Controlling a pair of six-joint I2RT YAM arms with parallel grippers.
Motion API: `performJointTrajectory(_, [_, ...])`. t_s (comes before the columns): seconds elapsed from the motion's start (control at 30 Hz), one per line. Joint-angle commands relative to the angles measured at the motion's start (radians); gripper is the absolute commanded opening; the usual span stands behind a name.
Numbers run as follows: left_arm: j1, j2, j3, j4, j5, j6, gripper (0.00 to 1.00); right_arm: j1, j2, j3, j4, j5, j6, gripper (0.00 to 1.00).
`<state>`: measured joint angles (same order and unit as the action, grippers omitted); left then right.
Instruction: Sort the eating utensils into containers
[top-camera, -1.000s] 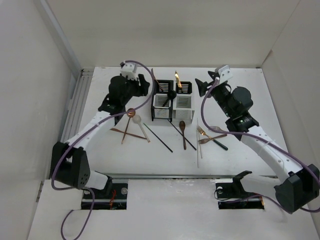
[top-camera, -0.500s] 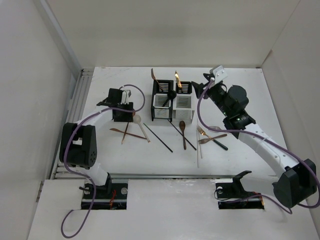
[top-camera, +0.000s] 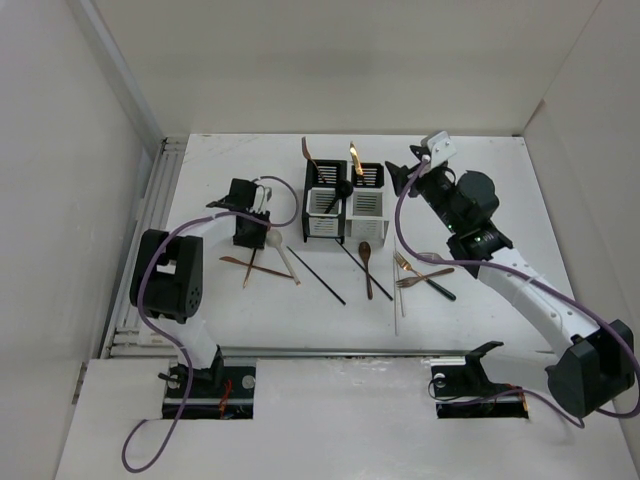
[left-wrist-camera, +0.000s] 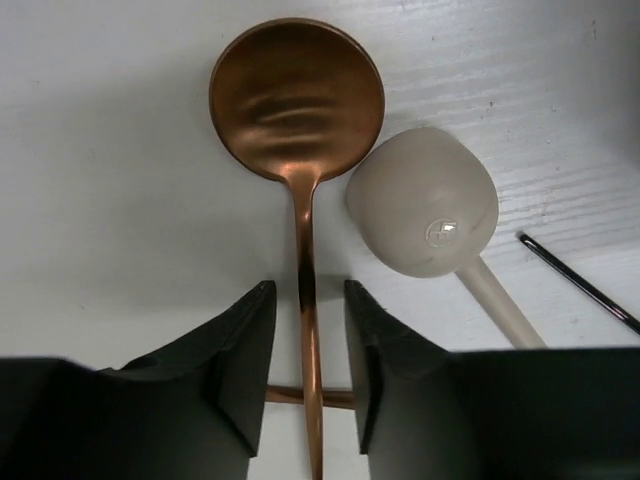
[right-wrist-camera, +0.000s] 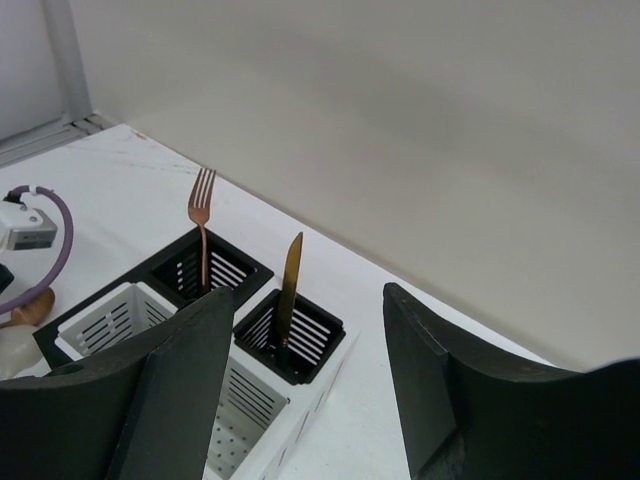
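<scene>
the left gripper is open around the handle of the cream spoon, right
Not quite. The left wrist view shows the left gripper open around the handle of the copper spoon. The cream spoon lies beside it, outside the gripper.

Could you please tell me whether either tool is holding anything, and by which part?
Nothing is held. The left tool straddles the handle of the copper spoon near its bowl, with gaps on both sides; the right tool is open and empty.
</scene>
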<state>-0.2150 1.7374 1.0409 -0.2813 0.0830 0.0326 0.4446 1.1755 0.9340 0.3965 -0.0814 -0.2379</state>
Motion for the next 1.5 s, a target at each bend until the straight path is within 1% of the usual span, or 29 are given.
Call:
performJointTrajectory(0.0, [-0.017,0.039,0.004,-0.042,-0.015,0.016,0.28,-0.006,-0.027,0.011,0.028,0.017,-0.012,0.67])
performJointTrajectory(0.03, [-0.017,0.054,0.004,-0.033,-0.015,0.016,0.17,-0.006,-0.027,0.020,0.028,0.026,-0.021,0.67])
performJointTrajectory(0.1, [-0.017,0.073,0.013,-0.045,-0.015,0.006,0.03,-0.006,-0.027,0.020,0.028,0.026,-0.021,0.67])
performJointTrajectory(0.13, [-0.017,0.085,0.024,-0.045,-0.015,-0.008,0.00,-0.006,-0.027,0.020,0.028,0.035,-0.021,0.67])
performJointTrajectory(0.23, [-0.017,0.094,0.024,-0.056,-0.005,-0.036,0.00,-0.015,-0.027,0.029,0.028,0.035,-0.032,0.67])
performJointTrajectory(0.33, [0.009,0.085,0.047,-0.056,-0.005,-0.059,0.00,-0.024,-0.017,0.029,0.028,0.035,-0.041,0.68])
performJointTrajectory(0.43, [0.054,0.061,0.126,-0.056,-0.024,-0.068,0.00,-0.024,-0.017,0.039,0.028,0.035,-0.041,0.68])
performJointTrajectory(0.47, [0.066,0.042,0.189,-0.056,-0.025,-0.068,0.00,-0.024,-0.017,0.039,0.028,0.035,-0.041,0.68])
performJointTrajectory(0.53, [0.066,0.022,0.260,-0.056,-0.052,-0.047,0.00,-0.024,-0.008,0.048,0.028,0.035,-0.050,0.68])
performJointTrajectory(0.63, [0.066,-0.028,0.395,-0.029,-0.052,-0.036,0.00,-0.024,-0.008,0.048,0.028,0.035,-0.051,0.68])
performJointTrajectory(0.67, [0.054,-0.057,0.445,0.008,-0.052,-0.025,0.00,-0.024,-0.008,0.048,0.028,0.035,-0.051,0.68])
performJointTrajectory(0.73, [0.028,-0.091,0.475,0.062,-0.063,-0.013,0.00,-0.024,-0.008,0.048,0.028,0.035,-0.051,0.68])
performJointTrajectory(0.77, [0.011,-0.111,0.475,0.098,-0.063,-0.013,0.00,-0.024,-0.008,0.048,0.028,0.035,-0.051,0.68])
performJointTrajectory(0.8, [-0.009,-0.154,0.475,0.188,-0.049,-0.013,0.00,-0.024,-0.008,0.048,0.028,0.046,-0.051,0.68])
performJointTrajectory(0.87, [-0.073,-0.197,0.412,0.298,-0.016,-0.013,0.00,-0.024,-0.017,0.025,0.028,0.046,-0.041,0.68])
performJointTrajectory(0.9, [-0.098,-0.217,0.381,0.411,0.019,-0.013,0.00,-0.024,-0.026,0.025,0.028,0.058,-0.041,0.68])
performJointTrajectory(0.93, [-0.144,-0.251,0.316,0.468,0.038,-0.013,0.00,-0.024,-0.027,0.013,0.028,0.058,-0.041,0.68])
performJointTrajectory(1.0, [-0.185,-0.277,0.248,0.577,0.073,-0.022,0.00,-0.024,-0.048,0.000,0.028,0.058,-0.032,0.68])
performJointTrajectory(1.03, [-0.204,-0.288,0.219,0.669,0.083,-0.022,0.00,-0.024,-0.065,-0.012,0.028,0.069,-0.032,0.68])
performJointTrajectory(1.07, [-0.239,-0.288,0.168,0.709,0.083,-0.022,0.00,-0.024,-0.076,-0.027,0.028,0.069,-0.032,0.68])
performJointTrajectory(1.13, [-0.251,-0.273,0.137,0.793,0.083,-0.034,0.00,-0.024,-0.111,-0.043,0.028,0.080,-0.032,0.68])
performJointTrajectory(1.27, [-0.265,-0.184,0.137,0.869,0.092,-0.083,0.00,-0.024,-0.169,-0.075,0.028,0.117,-0.032,0.68])
performJointTrajectory(1.33, [-0.265,-0.162,0.122,0.922,0.092,-0.083,0.00,-0.024,-0.188,-0.086,0.002,0.126,-0.032,0.68])
performJointTrajectory(1.37, [-0.265,-0.162,0.110,0.977,0.104,-0.067,0.00,-0.024,-0.200,-0.086,-0.008,0.126,-0.032,0.68])
performJointTrajectory(1.47, [-0.287,-0.134,0.061,1.028,0.127,-0.045,0.00,-0.024,-0.211,-0.086,-0.057,0.144,-0.032,0.68])
